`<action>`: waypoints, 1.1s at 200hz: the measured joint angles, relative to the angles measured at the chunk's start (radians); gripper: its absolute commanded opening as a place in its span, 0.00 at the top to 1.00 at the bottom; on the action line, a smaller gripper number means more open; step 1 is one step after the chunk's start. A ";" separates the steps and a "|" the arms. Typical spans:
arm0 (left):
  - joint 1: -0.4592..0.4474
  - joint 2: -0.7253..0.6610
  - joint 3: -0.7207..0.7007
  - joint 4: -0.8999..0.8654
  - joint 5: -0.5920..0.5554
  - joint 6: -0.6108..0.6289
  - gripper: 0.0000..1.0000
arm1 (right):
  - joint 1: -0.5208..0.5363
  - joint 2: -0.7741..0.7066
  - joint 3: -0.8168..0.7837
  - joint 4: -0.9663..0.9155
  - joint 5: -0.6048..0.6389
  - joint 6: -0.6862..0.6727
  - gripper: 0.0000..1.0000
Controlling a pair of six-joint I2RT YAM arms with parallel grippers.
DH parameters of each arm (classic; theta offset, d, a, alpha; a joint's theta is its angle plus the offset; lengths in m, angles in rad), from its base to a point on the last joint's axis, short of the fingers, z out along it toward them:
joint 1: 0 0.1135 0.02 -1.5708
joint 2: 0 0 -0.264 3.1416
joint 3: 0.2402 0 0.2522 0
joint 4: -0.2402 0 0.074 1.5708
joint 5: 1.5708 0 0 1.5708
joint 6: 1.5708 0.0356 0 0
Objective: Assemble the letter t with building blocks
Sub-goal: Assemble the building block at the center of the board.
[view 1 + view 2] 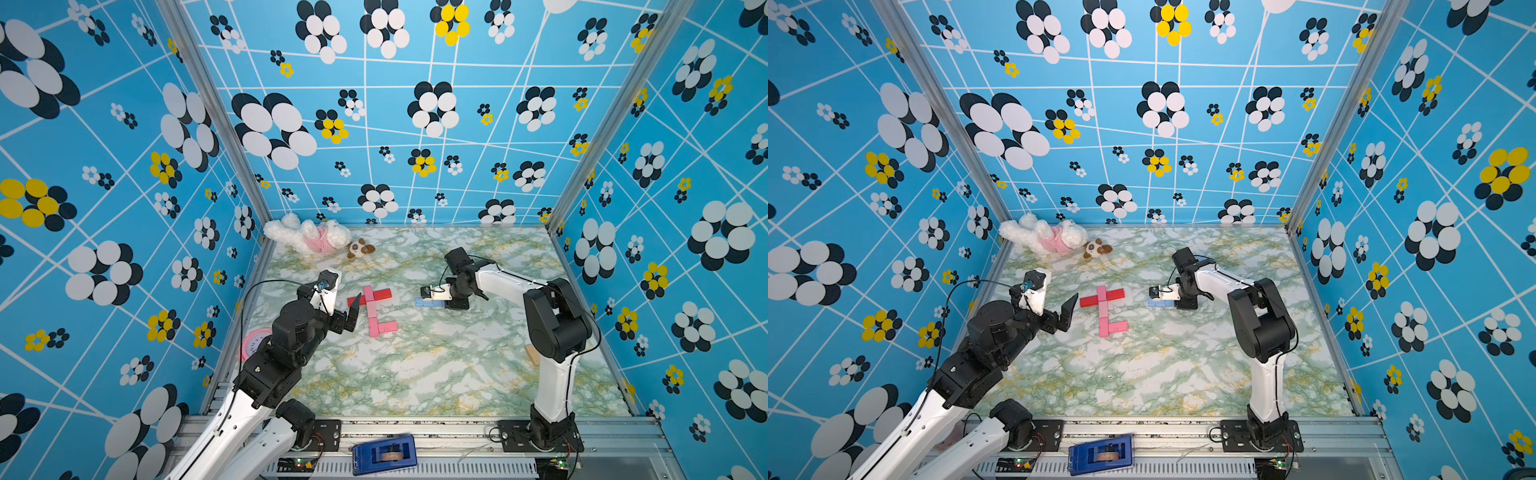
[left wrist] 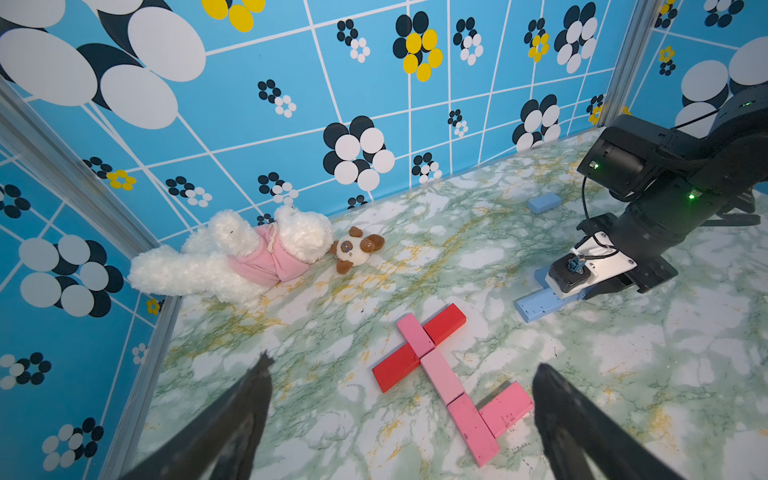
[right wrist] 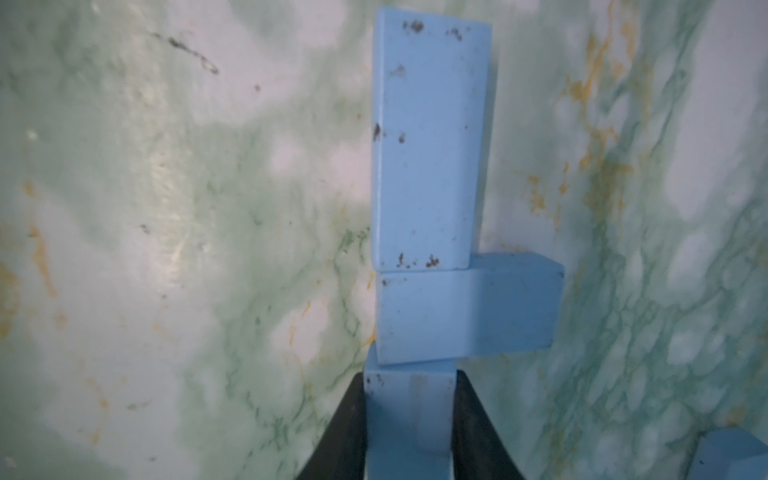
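The right gripper (image 3: 409,376) pinches a blue block (image 3: 409,415) lying lengthwise ahead, its far end against a crosswise blue block (image 3: 465,309); the left gripper (image 2: 403,362) gapes open.

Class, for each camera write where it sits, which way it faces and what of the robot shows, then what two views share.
Both top views: high above the bases, looking down toward the back wall; left arm and right arm show.
Left wrist: on the left arm, facing the pink-and-red letter; the open left gripper frames it.
Right wrist: on the right arm, close over the table; right gripper shut on a light blue block.
Shared: the pink-and-red letter, in top and left wrist views.
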 measured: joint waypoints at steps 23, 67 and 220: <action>0.000 0.000 0.000 0.000 0.003 0.000 0.01 | 0.000 0.000 0.000 0.000 0.000 0.003 0.59; 0.000 0.000 0.000 0.000 0.007 0.000 0.01 | 0.000 0.002 0.000 -0.003 0.000 0.007 0.51; 0.000 0.000 0.000 0.000 0.006 0.000 0.01 | 0.002 -0.282 -0.158 0.137 -0.055 0.190 0.04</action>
